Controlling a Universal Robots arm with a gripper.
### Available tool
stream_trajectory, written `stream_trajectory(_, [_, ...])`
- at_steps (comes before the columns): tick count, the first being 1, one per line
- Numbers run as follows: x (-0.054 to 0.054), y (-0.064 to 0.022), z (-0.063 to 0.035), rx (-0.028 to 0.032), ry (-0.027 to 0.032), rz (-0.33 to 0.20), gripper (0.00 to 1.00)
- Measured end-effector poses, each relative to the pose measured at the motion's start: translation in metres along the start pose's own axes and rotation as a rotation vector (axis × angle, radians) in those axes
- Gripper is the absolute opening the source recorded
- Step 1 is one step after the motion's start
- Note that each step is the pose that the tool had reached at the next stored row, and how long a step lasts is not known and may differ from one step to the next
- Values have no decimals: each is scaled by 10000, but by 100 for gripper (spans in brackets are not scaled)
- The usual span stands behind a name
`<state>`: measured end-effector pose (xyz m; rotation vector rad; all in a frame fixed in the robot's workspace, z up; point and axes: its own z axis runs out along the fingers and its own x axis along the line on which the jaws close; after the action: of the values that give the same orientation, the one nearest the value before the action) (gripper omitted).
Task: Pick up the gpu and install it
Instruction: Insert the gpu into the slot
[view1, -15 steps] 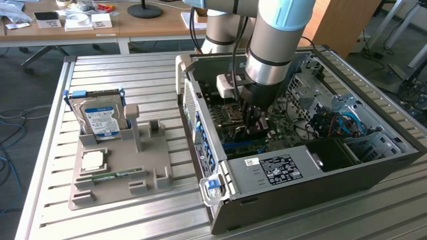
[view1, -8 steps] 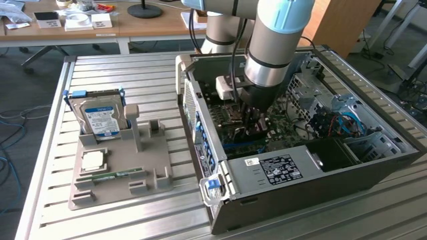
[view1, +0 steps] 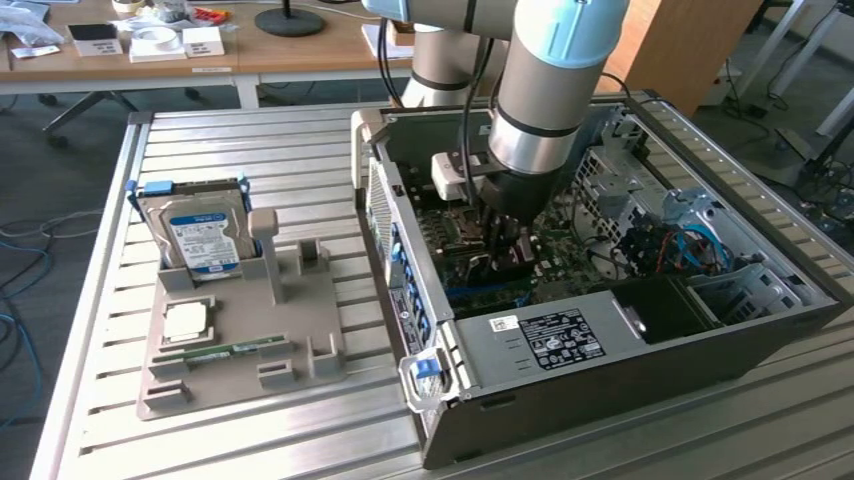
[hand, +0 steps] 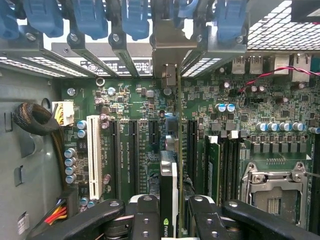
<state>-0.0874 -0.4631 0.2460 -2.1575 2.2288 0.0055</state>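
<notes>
The gpu (hand: 169, 175) stands edge-on between my fingers (hand: 145, 217), its green board edge running along the motherboard's expansion slots (hand: 135, 150). Its pale metal end bracket (hand: 167, 47) sits in the case's rear slot openings, among the blue latches (hand: 135, 17). My gripper (hand: 172, 222) is shut on the card's near end, one finger on each face. In the exterior view my gripper (view1: 507, 250) reaches straight down into the open computer case (view1: 561, 340), low over the motherboard, and hides most of the card there.
A grey parts holder (view1: 240, 350) lies on the slatted table at the exterior view's left, carrying a hard drive (view1: 200, 235), a RAM stick (view1: 227, 352) and a square chip (view1: 184, 318). Inside the case are a white slot (hand: 93, 155), a CPU socket (hand: 272, 187) and cable bundles (hand: 32, 120).
</notes>
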Motion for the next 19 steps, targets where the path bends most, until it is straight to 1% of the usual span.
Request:
stream_trajectory(10, [0, 1, 27, -1, -12, 0, 27])
stream_trajectory(13, [0, 2, 31, -1, -27, 1, 27])
stream_trajectory(19, [1, 2, 51, -3, -23, 1, 27])
